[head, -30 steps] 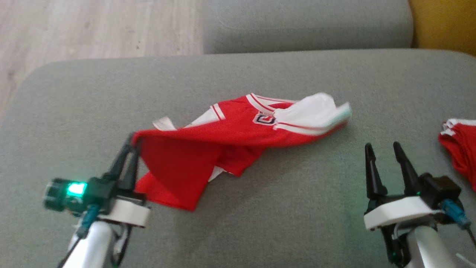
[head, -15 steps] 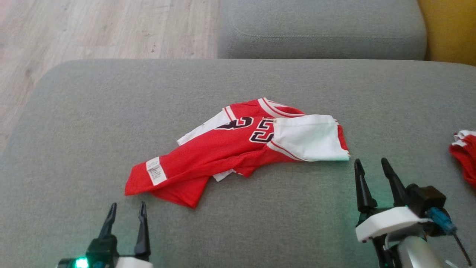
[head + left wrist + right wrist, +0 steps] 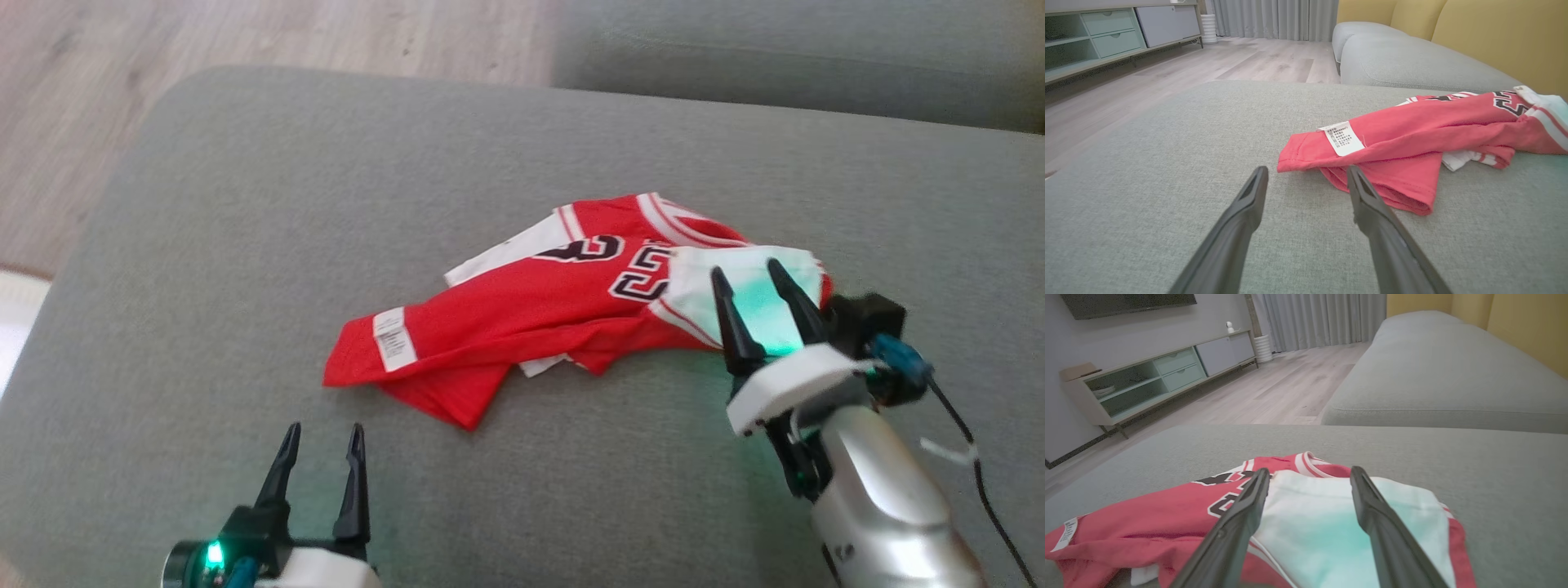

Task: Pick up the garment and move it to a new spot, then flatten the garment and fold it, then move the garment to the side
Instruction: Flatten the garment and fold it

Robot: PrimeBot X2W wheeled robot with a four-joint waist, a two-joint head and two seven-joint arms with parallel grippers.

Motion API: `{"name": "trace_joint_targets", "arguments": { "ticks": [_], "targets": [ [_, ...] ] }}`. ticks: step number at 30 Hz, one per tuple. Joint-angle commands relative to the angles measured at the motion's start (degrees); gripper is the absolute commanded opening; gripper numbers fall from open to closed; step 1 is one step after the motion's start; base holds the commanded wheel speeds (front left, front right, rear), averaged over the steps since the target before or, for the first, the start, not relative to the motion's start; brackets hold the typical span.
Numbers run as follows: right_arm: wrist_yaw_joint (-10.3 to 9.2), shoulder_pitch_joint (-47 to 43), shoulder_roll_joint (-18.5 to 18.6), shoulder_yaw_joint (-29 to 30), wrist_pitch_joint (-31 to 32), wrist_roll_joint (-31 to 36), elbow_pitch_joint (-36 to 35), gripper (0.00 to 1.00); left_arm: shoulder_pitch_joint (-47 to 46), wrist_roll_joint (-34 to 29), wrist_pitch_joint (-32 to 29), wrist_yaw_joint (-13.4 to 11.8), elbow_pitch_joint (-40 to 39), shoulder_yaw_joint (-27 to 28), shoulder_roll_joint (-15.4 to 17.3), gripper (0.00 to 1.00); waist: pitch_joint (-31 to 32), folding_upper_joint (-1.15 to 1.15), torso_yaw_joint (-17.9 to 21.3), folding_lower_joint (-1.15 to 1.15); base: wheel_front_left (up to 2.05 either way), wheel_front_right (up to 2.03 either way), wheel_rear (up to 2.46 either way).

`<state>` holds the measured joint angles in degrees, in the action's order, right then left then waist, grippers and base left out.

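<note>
Jersey, red with white trim and dark numerals, lies bunched and twisted near the middle of the grey sofa seat cushion. One hem corner with a white care label points toward the robot's left. A white panel is flipped over at the other end.

Left end effector: fingers spread wide, empty, low over the cushion, just short of the labelled corner. Not touching the cloth.

Right end effector: fingers also spread, empty, poised over the white panel with a finger to either side of its middle. Cannot tell whether the tips touch the fabric.

Judgement: nothing is held, so this looks like the start of flattening. Folding and moving aside are not yet begun.

Next move likely calls for each end effector to pinch its own end of the jersey, one layer only, then draw apart to pull out the twist. Risk: catching both layers at the label corner.
</note>
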<state>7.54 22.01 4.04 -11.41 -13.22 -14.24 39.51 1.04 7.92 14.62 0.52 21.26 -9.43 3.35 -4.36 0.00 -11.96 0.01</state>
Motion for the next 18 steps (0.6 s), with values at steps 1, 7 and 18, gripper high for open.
{"name": "trace_joint_targets", "arguments": {
  "ticks": [1,7,18],
  "targets": [
    [-0.05,2.96,-0.44,-2.44,0.50,-0.93,-0.01,1.00,-2.91,-0.55,0.38,0.30,-1.82,1.27,-0.14,1.00,-1.34,0.00,-1.92,-0.01,0.00,0.00,0.00],
    [-0.05,7.80,-0.86,-3.88,1.80,-2.14,5.80,1.00,-3.54,-0.47,0.38,0.73,-1.98,0.24,-0.41,1.00,-2.59,0.00,-4.74,-0.01,0.00,0.00,0.00],
    [-0.05,10.57,-1.10,-2.86,0.16,-1.36,12.57,1.00,-3.79,1.56,0.38,0.23,-2.04,-1.84,-0.46,1.00,-3.63,0.00,-5.94,-0.01,0.00,0.00,0.00]
  ]
}}
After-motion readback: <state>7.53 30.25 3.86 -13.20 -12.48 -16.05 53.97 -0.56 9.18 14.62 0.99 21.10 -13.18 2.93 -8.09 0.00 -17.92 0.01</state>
